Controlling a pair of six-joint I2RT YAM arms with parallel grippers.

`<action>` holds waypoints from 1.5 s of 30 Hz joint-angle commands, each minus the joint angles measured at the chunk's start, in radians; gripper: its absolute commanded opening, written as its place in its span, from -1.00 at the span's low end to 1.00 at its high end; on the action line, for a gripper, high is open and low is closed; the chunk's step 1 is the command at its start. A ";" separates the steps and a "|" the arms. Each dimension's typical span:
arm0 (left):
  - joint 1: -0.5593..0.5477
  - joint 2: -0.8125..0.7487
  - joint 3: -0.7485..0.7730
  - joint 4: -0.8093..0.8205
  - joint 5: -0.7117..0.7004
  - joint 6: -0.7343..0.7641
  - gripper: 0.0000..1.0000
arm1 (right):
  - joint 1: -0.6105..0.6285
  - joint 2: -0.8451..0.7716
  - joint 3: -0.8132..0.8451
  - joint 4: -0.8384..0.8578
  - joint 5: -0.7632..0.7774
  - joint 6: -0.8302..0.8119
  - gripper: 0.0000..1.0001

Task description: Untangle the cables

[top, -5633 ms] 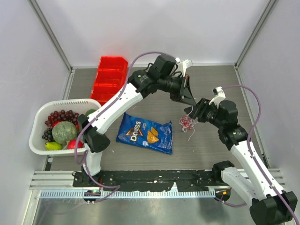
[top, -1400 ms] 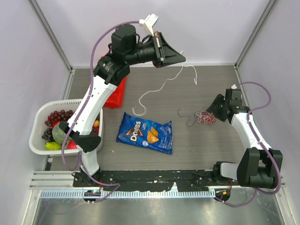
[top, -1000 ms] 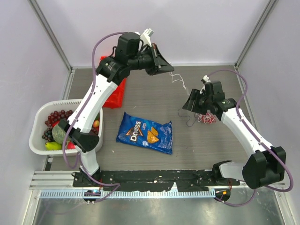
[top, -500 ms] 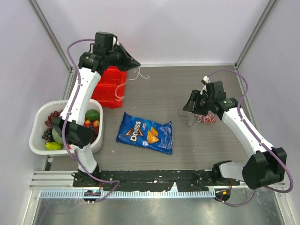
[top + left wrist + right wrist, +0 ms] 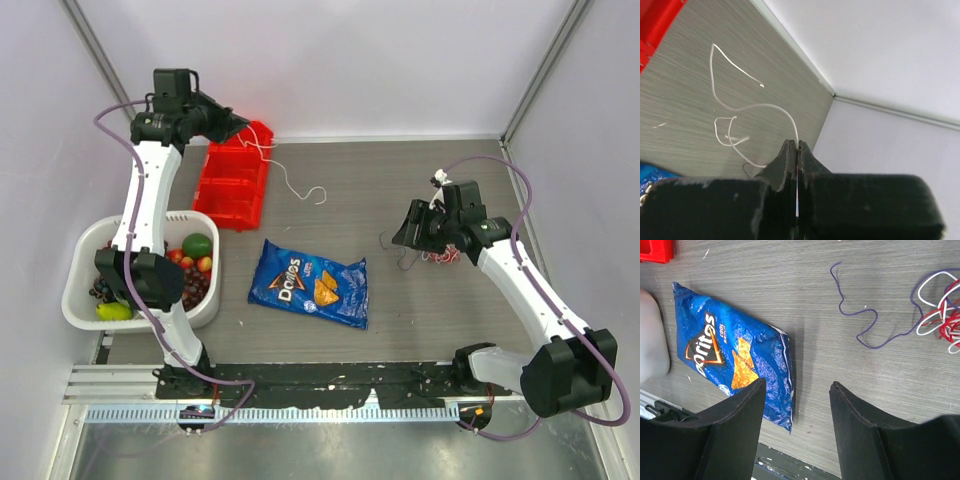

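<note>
My left gripper (image 5: pixel 236 124) is raised at the far left, above the red bins, and is shut on a white cable (image 5: pixel 290 180) partway along. The cable hangs down above the table; it shows in the left wrist view (image 5: pixel 725 100) too. The remaining cables, red, white and bluish, lie in a small tangle (image 5: pixel 440 254) at the right, seen in the right wrist view (image 5: pixel 940 310) with a loose bluish strand (image 5: pixel 860 320). My right gripper (image 5: pixel 405 232) is open and empty, just left of the tangle.
A blue Doritos bag (image 5: pixel 310 283) lies mid-table. Red bins (image 5: pixel 235 175) stand at the back left. A white basket (image 5: pixel 80 300) of fruit sits at the left edge. Walls close in the back and sides.
My left arm has swung far left and up, drawing the white cable out of the tangle and across the table. My right gripper let go of the tangle and stays beside it.
</note>
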 commanded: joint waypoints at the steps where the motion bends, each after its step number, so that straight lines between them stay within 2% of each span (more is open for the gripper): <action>1: 0.043 -0.056 0.000 0.014 -0.003 0.007 -1.00 | -0.001 -0.027 -0.001 0.007 0.008 -0.017 0.18; 10: 0.095 -0.084 -0.135 0.059 -0.014 0.089 -1.00 | -0.001 -0.027 -0.012 0.022 -0.006 -0.006 0.18; 12: 0.146 -0.078 -0.168 0.071 -0.005 0.105 -1.00 | -0.001 -0.027 -0.013 0.021 -0.006 -0.002 0.18; 19: 0.178 -0.119 -0.129 0.006 -0.086 0.165 -1.00 | 0.001 -0.036 -0.030 0.019 0.001 0.009 0.18; 25: 0.178 -0.125 -0.079 0.137 0.121 0.073 -1.00 | -0.001 -0.019 -0.038 0.036 -0.011 0.015 0.18; 34: 0.186 -0.116 -0.005 0.180 0.141 0.037 -1.00 | -0.001 -0.010 -0.033 0.039 -0.017 0.015 0.18; 42: 0.203 -0.129 -0.031 0.207 0.152 0.036 -1.00 | -0.001 -0.019 -0.050 0.041 -0.009 0.017 0.18; 45: 0.212 -0.126 -0.022 0.273 0.208 -0.010 -1.00 | -0.001 -0.016 -0.050 0.044 -0.008 0.017 0.19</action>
